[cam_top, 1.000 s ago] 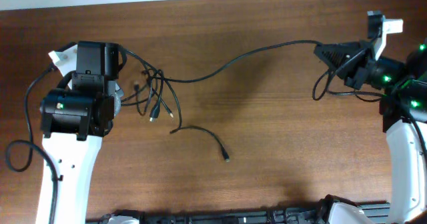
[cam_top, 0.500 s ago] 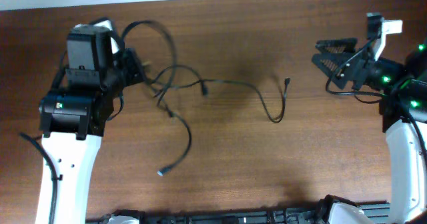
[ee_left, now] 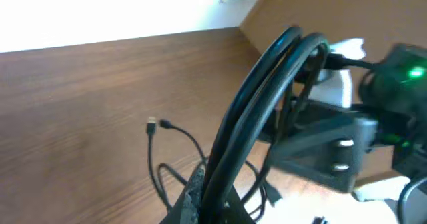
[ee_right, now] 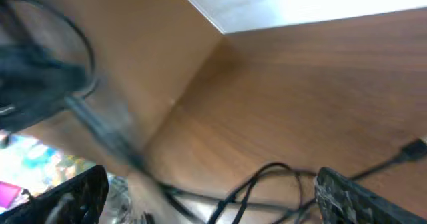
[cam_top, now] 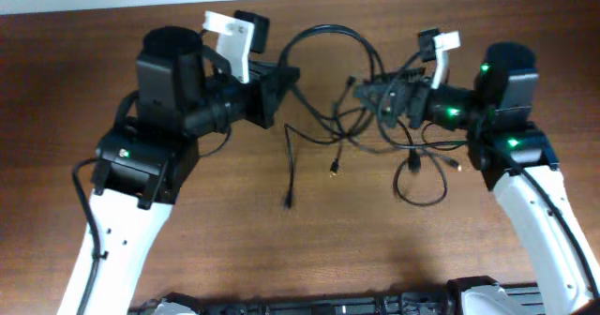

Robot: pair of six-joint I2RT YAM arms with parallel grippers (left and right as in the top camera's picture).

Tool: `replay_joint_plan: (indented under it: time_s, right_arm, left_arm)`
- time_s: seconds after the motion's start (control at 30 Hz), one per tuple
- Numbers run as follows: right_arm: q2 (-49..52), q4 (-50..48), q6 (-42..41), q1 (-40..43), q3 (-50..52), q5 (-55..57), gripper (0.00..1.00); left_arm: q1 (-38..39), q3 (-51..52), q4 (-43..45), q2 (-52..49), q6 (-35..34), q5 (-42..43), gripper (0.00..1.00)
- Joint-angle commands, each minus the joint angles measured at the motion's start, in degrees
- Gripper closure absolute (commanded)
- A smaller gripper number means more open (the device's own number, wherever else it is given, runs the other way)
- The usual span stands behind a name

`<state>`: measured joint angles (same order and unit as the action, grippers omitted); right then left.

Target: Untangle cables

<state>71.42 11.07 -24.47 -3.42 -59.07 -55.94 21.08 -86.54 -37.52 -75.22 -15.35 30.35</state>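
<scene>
Two arms were leaning in toward each other over the wooden table [cam_top: 375, 259] when we looked at this one. We'll use the left gripper [cam_top: 281, 79] as the reference for everything else. Its jaws were clamped right down on the cables [cam_top: 347, 118]. In its own wrist camera we saw a doubled black strand [ee_left: 263, 84] rising straight up out of the closed left gripper [ee_left: 200, 207].

From that gripper, one loop arched up and away toward the far edge of the table. The main knot sat just past its tip, between it and the right gripper [cam_top: 373, 97]. Nearer us than the left gripper, a couple of loose ends trailed down onto the wood. One small metal plug [cam_top: 335, 170] lay not far off, and another loop curled further out beyond the knot.

Facing the left gripper across the tangle, the right gripper [ee_right: 210, 196] had its jaws spread wide. A few strands passed low between its fingers [ee_right: 350, 197], with a plug end [ee_right: 410, 149] off to one side. We honestly couldn't tell whether those strands touched the fingers. It wasn't squeezing anything.
</scene>
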Motion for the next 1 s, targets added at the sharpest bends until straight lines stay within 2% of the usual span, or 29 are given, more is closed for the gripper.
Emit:
replay_joint_plan:
  time_s: [0.0, 0.2, 0.3, 0.43, 0.57, 0.63, 0.8, 0.87, 0.97]
  right_arm:
    - [-0.59, 3.52, 3.04, -2.78, -0.61, 16.50, 0.03]
    - [-0.59, 21.55, 2.93, -2.78, -0.61, 53.86, 0.04]
    - [-0.59, 27.17, -0.70, -0.81, -0.61, 63.43, 0.03]
    - [-0.59, 29.94, -1.57, 4.07, -0.61, 64.13, 0.03]
    - [-0.59, 32.52, -1.55, 8.15, -0.61, 63.47, 0.04]
    - [-0.59, 32.68, -1.53, 8.50, -0.61, 62.12, 0.04]
    - [-0.59, 32.46, -1.51, 8.41, -0.63, 59.60, 0.03]
    - [-0.59, 32.41, -1.49, 8.44, -0.61, 59.67, 0.03]
    - [-0.59, 32.50, -1.51, 8.44, -0.61, 60.70, 0.02]
  left_arm:
    - [2.32, -0.50, 1.31, 1.03, 0.92, 1.84, 1.00]
    - [3.15, -0.50, 1.79, 1.90, 0.96, 1.81, 1.00]
    - [3.15, -0.50, 1.73, 4.46, 4.85, 1.70, 1.00]
    - [3.15, -0.50, 0.02, 8.17, 5.66, -7.72, 1.00]
    - [3.15, -0.50, -4.11, 12.20, 5.64, -26.82, 1.00]
    - [3.15, -0.50, -4.96, 13.03, 5.64, -31.34, 1.00]
    - [3.15, -0.50, -6.32, 13.11, 5.62, -33.83, 1.00]
    - [3.15, -0.50, -7.32, 13.11, 5.57, -37.42, 1.00]
    - [3.15, -0.50, -10.16, 13.53, -0.15, -47.34, 1.00]
